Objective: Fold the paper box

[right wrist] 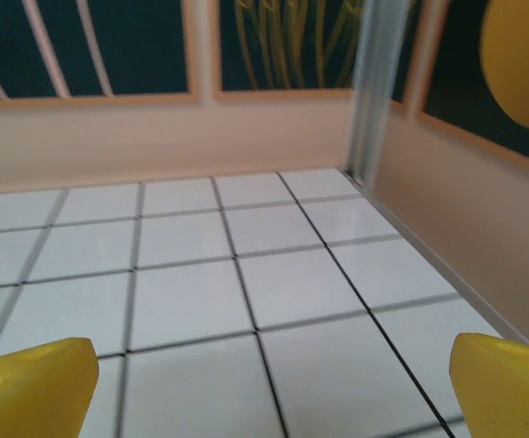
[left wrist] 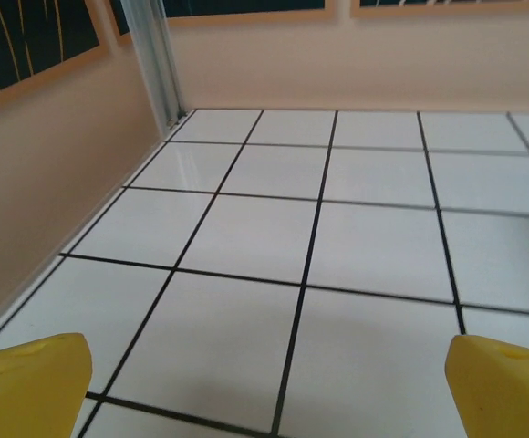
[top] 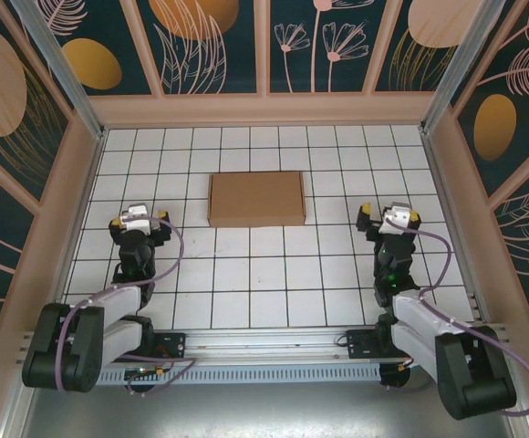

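At the left fingers point(top: 163, 217): spread wide, nothing between them, hanging over bare white tile. At the right fingers point(top: 363, 216): likewise wide apart and empty. From each wrist, yellow tips at the lower corners with a broad gap of gridded surface point(left wrist: 337, 246) between.

Likely trouble from here, as a judgement:
- Sliding instead of lifting. With the paper box point(top: 256, 198) lying low and flat on a smooth, glossy surface, hard to work a fingertip under an edge. A push from one side alone apt to skate the cardboard toward the far wall or spin it.
- Pinching several layers at once, or creasing off the scored line by raising one side faster than the other.
- Possible knock between the two pairs when closing in on the same edge.
- Hard to pick out any loose flap or slot from above, so a wrong first choice of edge plausible.

As to place:
- Inward of both pairs and a little forward of them, roughly midway between, on the side toward the far wall.
- To the right of the left fingers, to the left of the right fingers.
- Clear of each, touching neither, perhaps slightly nearer the left pair.
- Long edges running side to side, squared with the tile lines, near edge about level with the fingertips.
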